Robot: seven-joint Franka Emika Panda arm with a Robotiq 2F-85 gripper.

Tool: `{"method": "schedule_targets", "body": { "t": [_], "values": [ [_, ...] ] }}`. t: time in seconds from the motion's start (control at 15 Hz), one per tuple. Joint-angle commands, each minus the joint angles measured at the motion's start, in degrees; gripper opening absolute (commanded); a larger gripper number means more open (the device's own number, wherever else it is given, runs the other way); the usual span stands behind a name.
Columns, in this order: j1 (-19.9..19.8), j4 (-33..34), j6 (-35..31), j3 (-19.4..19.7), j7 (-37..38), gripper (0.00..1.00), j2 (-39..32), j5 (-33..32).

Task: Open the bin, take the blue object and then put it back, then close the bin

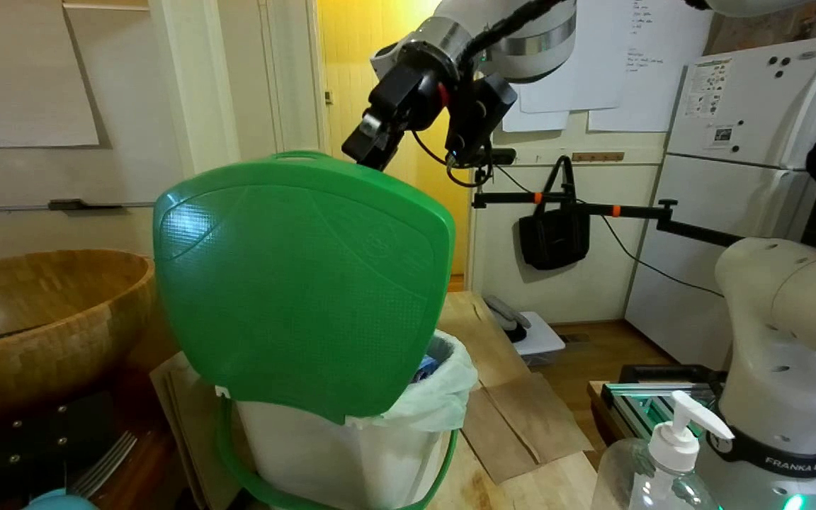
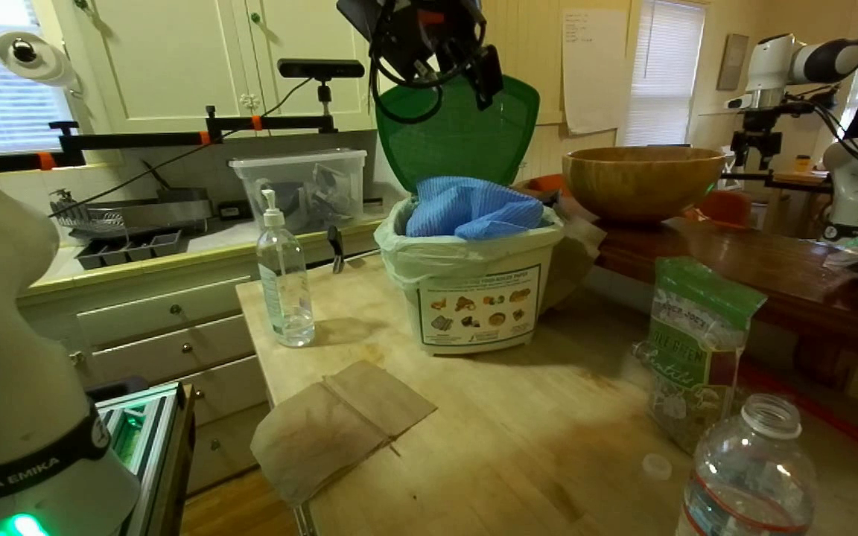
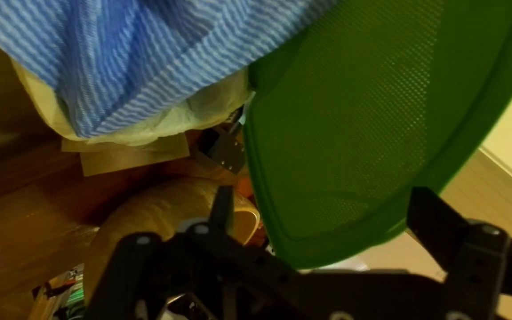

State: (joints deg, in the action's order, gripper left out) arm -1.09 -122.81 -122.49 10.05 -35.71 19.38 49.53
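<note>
The bin (image 1: 323, 453) (image 2: 477, 309) stands on the wooden table with its green lid (image 1: 302, 283) (image 2: 474, 145) raised upright; the lid's inner side fills much of the wrist view (image 3: 354, 124). The blue object, a crumpled striped light-blue cloth (image 2: 474, 207) (image 3: 145, 66), sits in the white liner and bulges above the rim. In an exterior view only a sliver of the cloth (image 1: 426, 367) shows past the lid. My gripper (image 3: 321, 195) is open and empty, high over the bin on the inner side of the lid. In an exterior view the lid's top edge meets its fingertip (image 1: 367, 147).
A wooden bowl (image 1: 47, 319) (image 2: 645, 182) stands beside the bin. A pump bottle (image 1: 670, 460) (image 2: 284, 290), a brown paper bag (image 1: 521, 425) (image 2: 343, 428), a green food bag (image 2: 697, 350) and a plastic bottle (image 2: 749, 476) are on the table.
</note>
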Motion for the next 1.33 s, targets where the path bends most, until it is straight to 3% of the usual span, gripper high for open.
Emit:
{"method": "schedule_targets", "body": {
  "t": [0.0,0.27,0.53,1.27],
  "values": [
    [1.5,-0.3,0.9,0.0,0.1,1.0,0.8,7.4],
    [2.2,-0.2,0.9,-1.7,0.7,1.0,-0.1,15.0],
    [1.9,0.0,-0.8,-4.7,2.6,1.0,-2.1,16.6],
    [2.0,0.2,-15.8,-10.8,11.5,1.0,-6.8,6.5]
  ]
}}
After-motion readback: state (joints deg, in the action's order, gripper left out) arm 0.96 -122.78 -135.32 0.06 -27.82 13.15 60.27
